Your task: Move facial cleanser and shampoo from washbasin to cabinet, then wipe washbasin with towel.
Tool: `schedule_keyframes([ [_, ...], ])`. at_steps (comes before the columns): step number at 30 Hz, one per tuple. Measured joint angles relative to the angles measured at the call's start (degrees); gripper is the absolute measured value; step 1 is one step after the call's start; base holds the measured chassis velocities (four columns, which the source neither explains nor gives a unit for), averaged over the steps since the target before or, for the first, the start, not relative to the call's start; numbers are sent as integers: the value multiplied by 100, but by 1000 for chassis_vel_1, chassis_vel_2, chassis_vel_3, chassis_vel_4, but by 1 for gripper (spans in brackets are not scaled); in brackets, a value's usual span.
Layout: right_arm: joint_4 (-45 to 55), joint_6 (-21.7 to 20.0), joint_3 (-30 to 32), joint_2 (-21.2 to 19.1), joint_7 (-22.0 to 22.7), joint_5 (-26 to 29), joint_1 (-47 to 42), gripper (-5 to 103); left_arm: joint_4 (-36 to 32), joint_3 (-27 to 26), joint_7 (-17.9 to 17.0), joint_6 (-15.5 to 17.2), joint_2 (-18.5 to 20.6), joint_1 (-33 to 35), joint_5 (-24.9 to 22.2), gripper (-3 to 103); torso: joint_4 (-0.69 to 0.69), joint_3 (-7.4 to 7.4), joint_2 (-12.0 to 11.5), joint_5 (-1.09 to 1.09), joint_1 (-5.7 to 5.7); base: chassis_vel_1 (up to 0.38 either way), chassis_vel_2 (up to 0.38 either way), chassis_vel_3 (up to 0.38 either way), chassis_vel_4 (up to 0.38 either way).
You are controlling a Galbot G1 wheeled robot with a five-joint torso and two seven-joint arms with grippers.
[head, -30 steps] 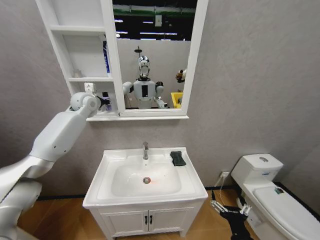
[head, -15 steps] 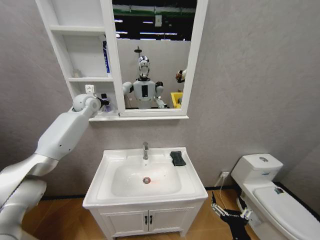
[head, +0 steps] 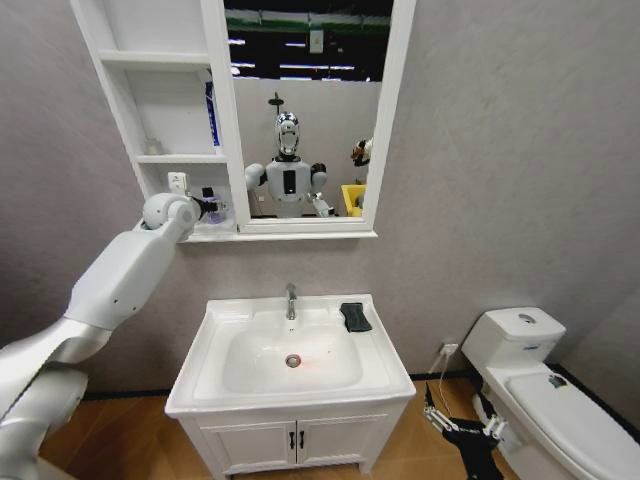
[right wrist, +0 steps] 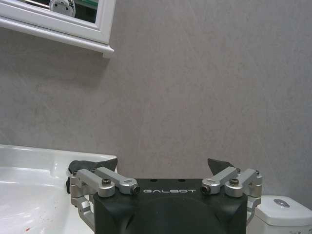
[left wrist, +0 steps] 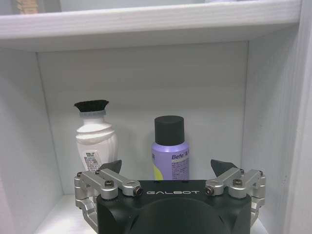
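Two bottles stand in the lowest niche of the white cabinet (head: 150,60): a white one with a black cap (left wrist: 95,141) and a purple one with a black cap (left wrist: 169,151). They are the facial cleanser and the shampoo; which is which I cannot tell. My left gripper (left wrist: 167,168) is open just in front of the purple bottle (head: 210,201), holding nothing. The dark towel (head: 354,316) lies on the back right corner of the washbasin (head: 225,320). My right gripper (head: 462,425) hangs open low between the washbasin and the toilet, and the towel (right wrist: 80,166) lies ahead of it.
A chrome faucet (head: 291,300) stands at the back of the washbasin. A blue tube (head: 212,115) leans in the middle niche beside the mirror (head: 305,110). The white toilet (head: 545,390) stands at the right, with the low vanity doors (head: 295,440) under the washbasin.
My left wrist has shifted slightly left and back from the niche, so the purple bottle shows more. Both bottles stay on the shelf. My right gripper has sunk a little.
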Motion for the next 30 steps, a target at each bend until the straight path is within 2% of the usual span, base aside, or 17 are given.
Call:
schedule_keyframes([
  [6,39,-93,-48,-20,-17,-38,77,100,-338,-257,-7,-228,106,334,120,100,-1,0,0,0,0,0,0,0,0],
  [23,94,-197,-68,-16,-23,-63,117,100,-992,-691,-2,-241,294,1012,80,100,-1,0,0,1,0,0,0,0,0],
  [26,108,-222,-77,-16,-25,-54,121,100,-1304,-994,-82,-223,308,1409,90,100,-1,0,0,0,0,0,0,0,0],
  [28,148,-318,-87,-24,-78,-46,133,100,-1873,-1405,-296,-224,372,1993,84,100,-2,1,0,0,1,0,0,0,0],
  [29,148,-318,-87,-24,-78,-46,133,100,-1873,-1405,-296,-224,372,1993,84,100,-2,1,0,0,1,0,0,0,0],
  [30,180,-381,-85,-25,-116,-32,164,100,-2314,-1727,-398,-230,414,2374,79,100,-2,1,0,-1,1,0,0,0,0],
])
